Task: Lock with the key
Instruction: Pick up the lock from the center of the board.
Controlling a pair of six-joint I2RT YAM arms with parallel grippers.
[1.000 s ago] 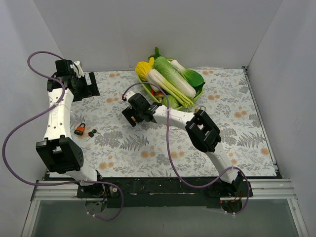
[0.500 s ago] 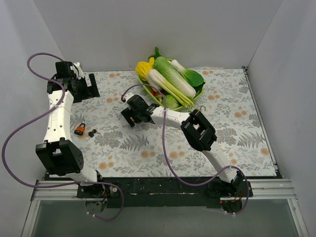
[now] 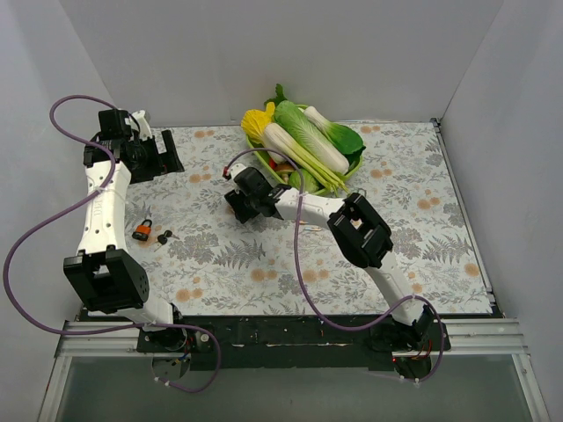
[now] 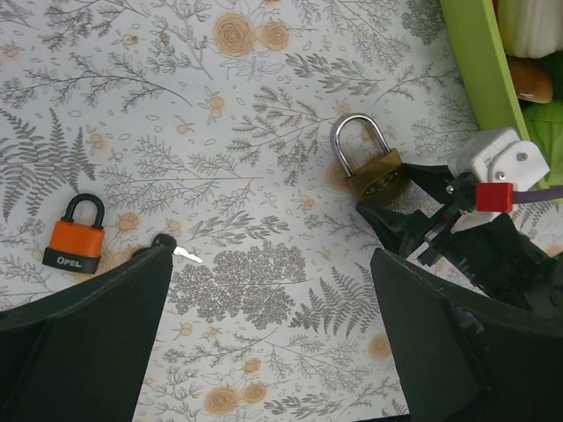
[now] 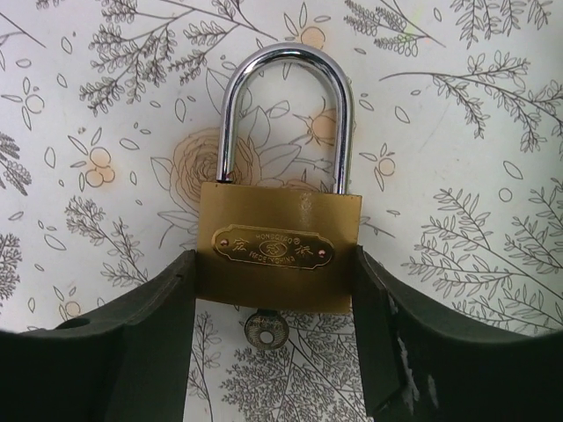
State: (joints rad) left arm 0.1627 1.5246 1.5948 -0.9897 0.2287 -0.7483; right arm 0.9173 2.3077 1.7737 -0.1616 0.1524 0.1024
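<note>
Where the brass padlock [image 5: 277,251] lies flat on the fern-and-flower cloth [image 3: 422,220], it sits toward the far middle of the table, just left of the green tray [image 4: 479,70] of vegetables. Body: dull gold, squarish, an oval embossed plate on its face. Shackle [image 5: 281,61]: bright chrome, a tall arch, both legs meeting the top of the body; latched or not, cannot tell. At the bottom edge a small round metal key head [image 5: 264,332] pokes out, mostly hidden under the body.

Right gripper [image 5: 274,264]: low over the lock, at about half its spread, its dark fingers [image 5: 141,352] pressed against the left and right sides of the brass body, shackle pointing away from the wrist. The lock rests on the cloth.

Left gripper [image 4: 270,264]: high above the cloth at the far left, spread wide, nothing between the fingers. Below it, an orange padlock [image 4: 75,236] with a black shackle, and two small loose keys [image 4: 186,255] just beside it.
</note>
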